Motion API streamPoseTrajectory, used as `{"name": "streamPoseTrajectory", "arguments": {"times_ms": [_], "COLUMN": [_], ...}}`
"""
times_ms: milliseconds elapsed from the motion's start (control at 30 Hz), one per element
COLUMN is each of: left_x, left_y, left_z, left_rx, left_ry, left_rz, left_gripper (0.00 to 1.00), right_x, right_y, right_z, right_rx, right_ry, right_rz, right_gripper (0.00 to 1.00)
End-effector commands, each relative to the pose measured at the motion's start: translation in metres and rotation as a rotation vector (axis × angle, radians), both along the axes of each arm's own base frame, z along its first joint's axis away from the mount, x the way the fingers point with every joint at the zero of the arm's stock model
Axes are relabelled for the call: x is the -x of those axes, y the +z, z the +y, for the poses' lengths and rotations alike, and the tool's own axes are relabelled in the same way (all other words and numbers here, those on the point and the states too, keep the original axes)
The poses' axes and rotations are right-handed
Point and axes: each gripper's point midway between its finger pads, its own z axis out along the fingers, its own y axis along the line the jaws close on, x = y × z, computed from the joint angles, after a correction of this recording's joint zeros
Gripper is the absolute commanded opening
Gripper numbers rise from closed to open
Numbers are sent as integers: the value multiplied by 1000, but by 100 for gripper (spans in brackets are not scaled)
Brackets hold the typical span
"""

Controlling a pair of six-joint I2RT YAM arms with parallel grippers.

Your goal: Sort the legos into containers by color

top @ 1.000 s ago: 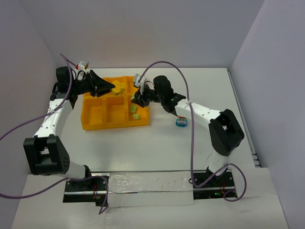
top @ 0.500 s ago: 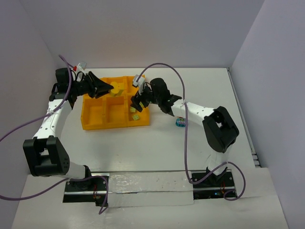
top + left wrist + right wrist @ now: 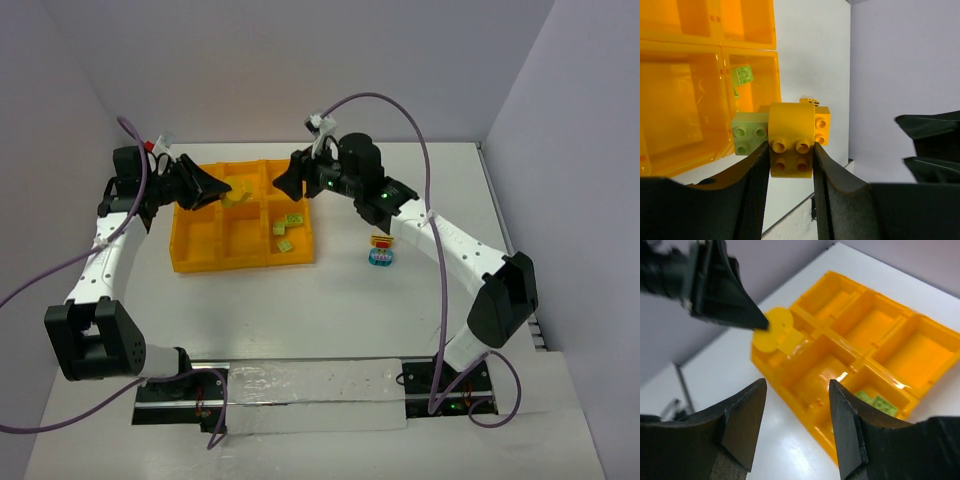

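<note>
Left end effector (image 3: 790,156) clamps lego (image 3: 791,125) — over tray (image 3: 705,44).

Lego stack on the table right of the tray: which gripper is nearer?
Right. The right gripper hangs over the tray's far right corner, left of the stack; the left gripper, holding yellow and green bricks, is farther left across the tray.

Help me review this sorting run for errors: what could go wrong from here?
The left gripper is shut on a yellow studded plastic brick with a lime green brick stuck to it; released so, both colours would likely land in one compartment of the orange-yellow plastic tray. The open right gripper hangs close by, so the two might bump. The red and light blue brick stack on the table is joined too.
</note>
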Motion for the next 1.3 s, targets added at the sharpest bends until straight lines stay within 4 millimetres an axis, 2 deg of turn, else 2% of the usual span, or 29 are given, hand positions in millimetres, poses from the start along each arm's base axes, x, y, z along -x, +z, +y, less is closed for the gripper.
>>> {"name": "streamPoseTrajectory", "arguments": {"times_ms": [0,67,200,233,267,300,467,567,733,1000,1167,1267], "left_x": [-1,1,2,2,2,2,2,1,1,0,-1,-1], "left_y": [26,25,23,23,22,23,24,24,24,22,22,22], "left_z": [8,7,7,7,7,7,6,6,4,-1,-2,-2], "left_rx": [-57,-60,-65,-66,-66,-64,-71,-70,-69,-66,-69,-68], "left_ry": [26,23,26,25,25,24,21,20,15,3,2,3], "left_rz": [-99,-99,-98,-99,-99,-101,-105,-105,-104,-101,-100,-99], "left_gripper": [0,0,0,0,0,0,0,0,0,0,0,0], "right_x": [10,11,-1,-3,-3,-8,-17,-20,-22,-28,-28,-26], "right_y": [6,13,-4,-6,0,-9,-16,-30,-38,-45,-49,-50], "right_z": [25,36,51,54,56,59,70,79,89,98,102,103], "right_rx": [-134,-153,-115,-111,-121,-110,-106,-74,-71,-53,-52,-58], "right_ry": [3,14,-52,-61,-57,-76,-88,-81,-63,-51,-38,-29], "right_rz": [328,349,398,409,399,425,446,465,473,475,482,487], "right_gripper": [66,68,75,75,76,76,74,73,70,57,43,29]}}
